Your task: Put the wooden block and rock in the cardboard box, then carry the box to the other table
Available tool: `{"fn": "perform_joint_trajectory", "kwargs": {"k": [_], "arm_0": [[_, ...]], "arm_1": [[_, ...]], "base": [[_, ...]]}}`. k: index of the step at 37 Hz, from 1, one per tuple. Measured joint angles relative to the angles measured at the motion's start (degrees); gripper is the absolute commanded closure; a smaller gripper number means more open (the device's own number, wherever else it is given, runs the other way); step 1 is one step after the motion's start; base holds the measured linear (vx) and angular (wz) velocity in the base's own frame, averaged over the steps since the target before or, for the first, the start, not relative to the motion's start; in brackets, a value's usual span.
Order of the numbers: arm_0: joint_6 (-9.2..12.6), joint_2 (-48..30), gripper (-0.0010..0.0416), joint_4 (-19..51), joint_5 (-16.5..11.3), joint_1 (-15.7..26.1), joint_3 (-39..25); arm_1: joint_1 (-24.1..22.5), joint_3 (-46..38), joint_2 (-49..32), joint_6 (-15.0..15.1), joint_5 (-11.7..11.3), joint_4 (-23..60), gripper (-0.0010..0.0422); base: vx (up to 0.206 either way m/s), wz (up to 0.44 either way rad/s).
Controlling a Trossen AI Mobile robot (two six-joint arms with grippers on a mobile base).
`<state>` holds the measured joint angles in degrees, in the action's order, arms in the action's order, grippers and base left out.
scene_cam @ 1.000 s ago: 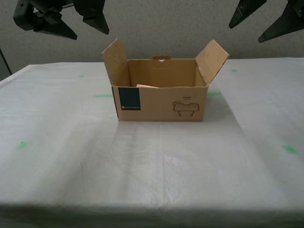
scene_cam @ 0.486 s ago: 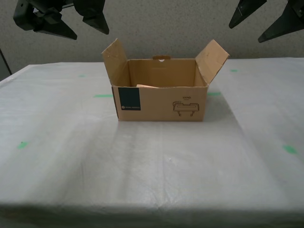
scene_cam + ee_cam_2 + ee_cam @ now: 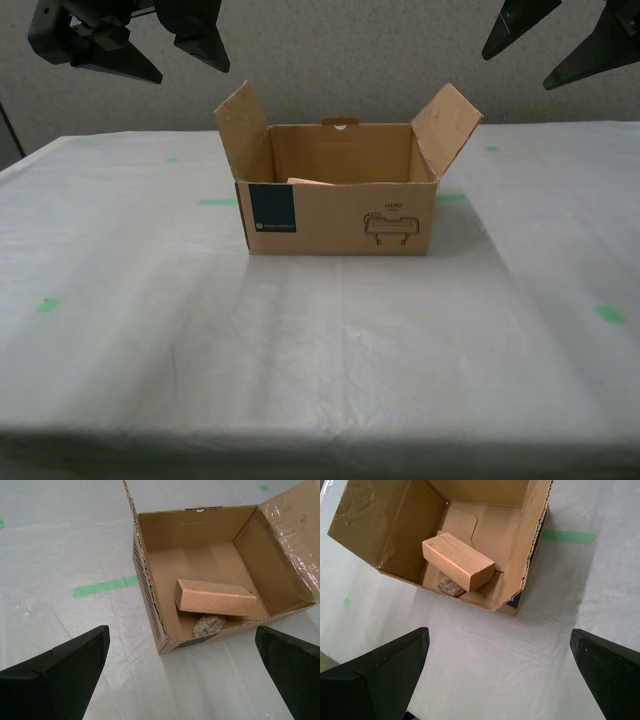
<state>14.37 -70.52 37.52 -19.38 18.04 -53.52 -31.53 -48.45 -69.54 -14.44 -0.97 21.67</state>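
Note:
The cardboard box (image 3: 340, 215) stands with its flaps open on the other table (image 3: 330, 340), the one under white cloth. Inside it the wooden block (image 3: 215, 598) lies tilted over the rock (image 3: 208, 625), which peeks out by the front wall. Only a sliver of the wooden block (image 3: 305, 182) shows over the rim in the exterior view. My second gripper (image 3: 193, 72) hangs open above the box's flap on the exterior view's left. My first gripper (image 3: 515, 72) hangs open above the flap on the exterior view's right. Neither gripper touches anything. The first wrist view also shows the wooden block (image 3: 457, 560) and the rock (image 3: 450, 586).
Green tape strips (image 3: 216, 202) lie on the cloth beside the box on both sides, and smaller green marks (image 3: 608, 314) sit nearer the table's sides. A grey speckled wall (image 3: 340, 50) rises behind the table. The table's front edge runs along the bottom of the exterior view.

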Motion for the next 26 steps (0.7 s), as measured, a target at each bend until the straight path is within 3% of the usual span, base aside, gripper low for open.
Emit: {"fn": "perform_joint_trajectory", "kwargs": {"k": [26], "arm_0": [[0.0,0.0,0.0012,0.0,0.0,0.0,0.0]], "arm_1": [[0.0,0.0,0.0,0.0,0.0,0.0,0.0012]], "base": [[0.0,0.0]]}}
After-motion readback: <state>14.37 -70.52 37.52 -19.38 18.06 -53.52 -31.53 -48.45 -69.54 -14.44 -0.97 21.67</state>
